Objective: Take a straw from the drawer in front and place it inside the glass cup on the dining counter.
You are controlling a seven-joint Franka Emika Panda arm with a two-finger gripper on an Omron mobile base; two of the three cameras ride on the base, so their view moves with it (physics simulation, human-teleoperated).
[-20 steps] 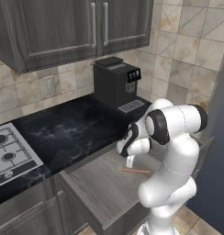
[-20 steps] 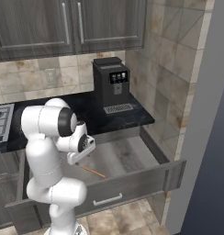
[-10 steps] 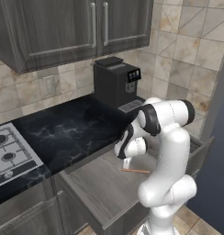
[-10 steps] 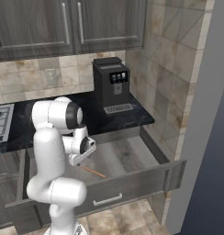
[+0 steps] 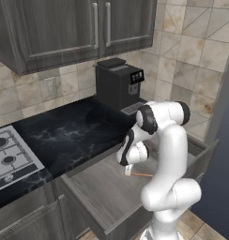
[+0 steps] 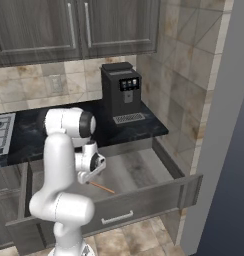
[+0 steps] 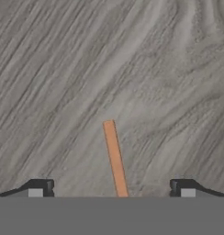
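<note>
Dark upper cabinets [image 5: 83,33] above a tan tiled wall [image 6: 174,75]. Below them, a black marble counter [image 5: 69,136] with white veining, carrying a gas hob [image 5: 11,159] at its left end and a black coffee machine [image 6: 121,92] toward its right. Under the counter, pulled wide open: the drawer [image 6: 144,170], grey wood-grain floor, dark front panel [image 6: 159,200], small silver bar handle [image 6: 117,217]. Bent down over the drawer, the white arm [image 5: 165,154]. At its end, low over the drawer floor, the claw [image 7: 112,190], spread wide, pinching nothing, dark fingertips [image 7: 40,187] well apart. Lying flat on the drawer floor, the straw [image 7: 114,157], thin and orange-brown, running up between the two tips in the hand view, touching neither; seen from the base cameras, poking out just beside the claw [image 5: 141,175] [image 6: 102,187].
</note>
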